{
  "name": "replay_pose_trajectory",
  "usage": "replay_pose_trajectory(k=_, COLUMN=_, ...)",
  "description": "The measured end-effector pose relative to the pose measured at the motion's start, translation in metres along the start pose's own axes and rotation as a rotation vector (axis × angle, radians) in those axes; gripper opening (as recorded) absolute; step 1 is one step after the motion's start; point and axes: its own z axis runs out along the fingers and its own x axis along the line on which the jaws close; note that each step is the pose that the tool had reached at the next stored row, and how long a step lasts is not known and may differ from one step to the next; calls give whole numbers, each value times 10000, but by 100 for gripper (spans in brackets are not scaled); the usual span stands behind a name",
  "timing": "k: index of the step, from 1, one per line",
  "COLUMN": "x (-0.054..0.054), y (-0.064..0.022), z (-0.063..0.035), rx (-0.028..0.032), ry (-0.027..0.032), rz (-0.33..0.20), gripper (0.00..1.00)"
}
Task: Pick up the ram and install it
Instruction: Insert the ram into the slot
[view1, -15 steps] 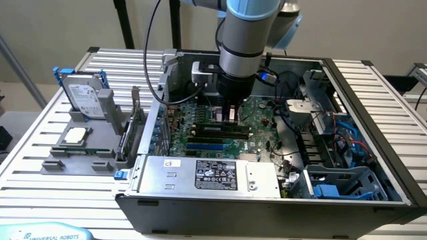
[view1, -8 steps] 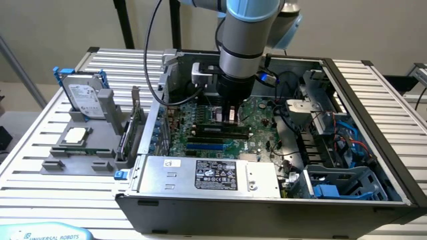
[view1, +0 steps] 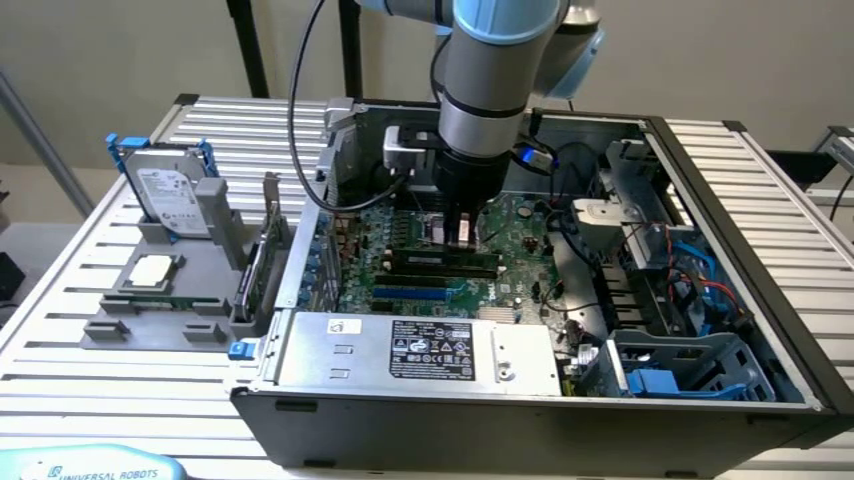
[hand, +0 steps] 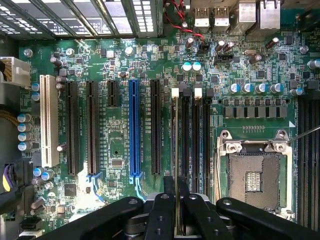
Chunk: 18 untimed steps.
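The ram (hand: 176, 150) shows edge-on in the wrist view as a thin strip running out from between my fingers. My gripper (hand: 176, 222) is shut on it. The stick lies along the outermost of the black memory slots (hand: 192, 135), in line with that slot's white latch (hand: 175, 92); whether it is seated I cannot tell. In the exterior view my gripper (view1: 461, 232) reaches down inside the open computer case (view1: 747, 300), low over the green motherboard (view1: 521, 225) and its memory slots (view1: 441, 262).
The open processor socket (hand: 255, 175) lies beside the memory slots, a blue expansion slot (hand: 133, 130) on their other side. A power supply (view1: 414, 350) and cables (view1: 667, 270) crowd the case. Outside, a grey tray (view1: 147, 320) holds a hard drive (view1: 174, 195), a processor chip (view1: 150, 270) and an expansion card (view1: 274, 250).
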Motion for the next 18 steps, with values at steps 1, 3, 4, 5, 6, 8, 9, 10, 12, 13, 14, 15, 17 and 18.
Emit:
replay_pose_trajectory(k=1, x=0, y=-1, z=1, rx=0, ry=0, rz=1, gripper=13)
replay_pose_trajectory(k=3, x=-1, y=-5, z=3, rx=0, ry=0, rz=0, gripper=13)
replay_pose_trajectory(k=4, x=-2, y=-6, z=4, rx=0, ry=1, rz=0, gripper=13)
replay_pose_trajectory(k=5, x=-3, y=-6, z=5, rx=0, ry=-1, rz=0, gripper=13)
replay_pose_trajectory(k=6, x=-6, y=-7, z=7, rx=1, ry=-3, rz=0, gripper=13)
replay_pose_trajectory(k=8, x=-13, y=-6, z=8, rx=0, ry=0, rz=-1, gripper=13)
replay_pose_trajectory(k=9, x=-17, y=-6, z=10, rx=0, ry=0, rz=-2, gripper=13)
replay_pose_trajectory(k=10, x=-22, y=-6, z=12, rx=-1, ry=1, rz=-3, gripper=13)
replay_pose_trajectory(k=12, x=-29, y=-6, z=18, rx=1, ry=-2, rz=-8, gripper=13)
replay_pose_trajectory(k=13, x=-32, y=-6, z=21, rx=0, ry=-1, rz=-10, gripper=13)
replay_pose_trajectory(k=14, x=-35, y=-6, z=24, rx=0, ry=1, rz=-13, gripper=13)
replay_pose_trajectory(k=15, x=-36, y=-6, z=27, rx=-1, ry=2, rz=-16, gripper=13)
replay_pose_trajectory(k=17, x=-38, y=-6, z=32, rx=-1, ry=4, rz=-24, gripper=13)
replay_pose_trajectory(k=18, x=-38, y=-6, z=34, rx=-1, ry=5, rz=-27, gripper=13)
